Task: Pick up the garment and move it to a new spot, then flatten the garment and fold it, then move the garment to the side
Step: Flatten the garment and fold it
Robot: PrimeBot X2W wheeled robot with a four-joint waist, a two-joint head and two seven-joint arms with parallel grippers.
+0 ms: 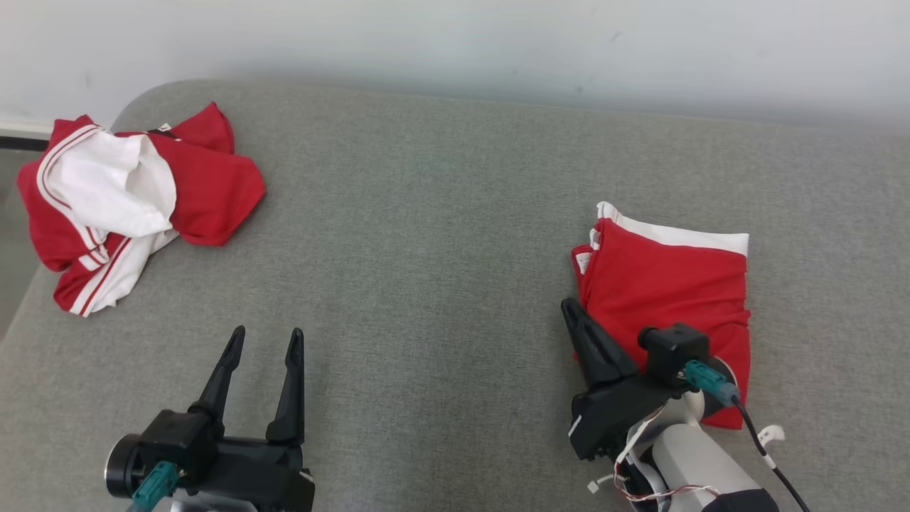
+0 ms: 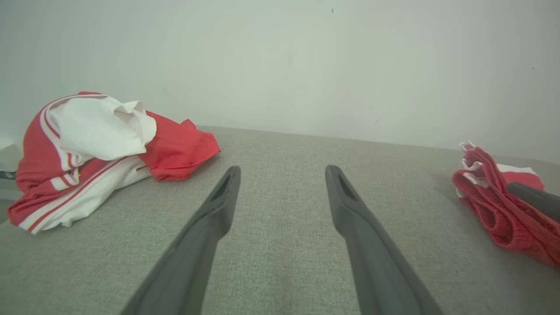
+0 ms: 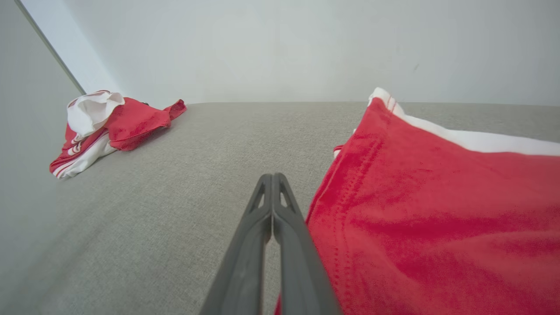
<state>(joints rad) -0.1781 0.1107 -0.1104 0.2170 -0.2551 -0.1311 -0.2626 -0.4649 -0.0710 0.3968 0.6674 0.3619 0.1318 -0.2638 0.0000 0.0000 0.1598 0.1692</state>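
The folded garment (image 1: 668, 299) lies on the right side of the grey fabric surface (image 1: 426, 235). It is a red, roughly square packet with a white band along its far edge. In the right wrist view the same garment (image 3: 437, 218) is just to the right of the fingers, and its stitched red edge runs beside them.

The right gripper (image 1: 569, 307) is at the near left corner of this packet. Its two dark fingers are pressed together with no gap at the tips (in its own view (image 3: 272, 176) they meet like a closed beak), and I see no cloth pinched between them. They lie along the edge of the garment, close against it. Whether they touch it I cannot tell.

The left gripper (image 1: 267, 332) is at the lower left, over bare grey fabric, with its fingers spread wide and nothing between them. From its own camera (image 2: 283, 168) the open fingers point toward the pale wall (image 2: 280, 65).

A crumpled garment (image 1: 135, 206), red and white with stripes, sits in a heap at the far left corner of the surface, well apart from both grippers.
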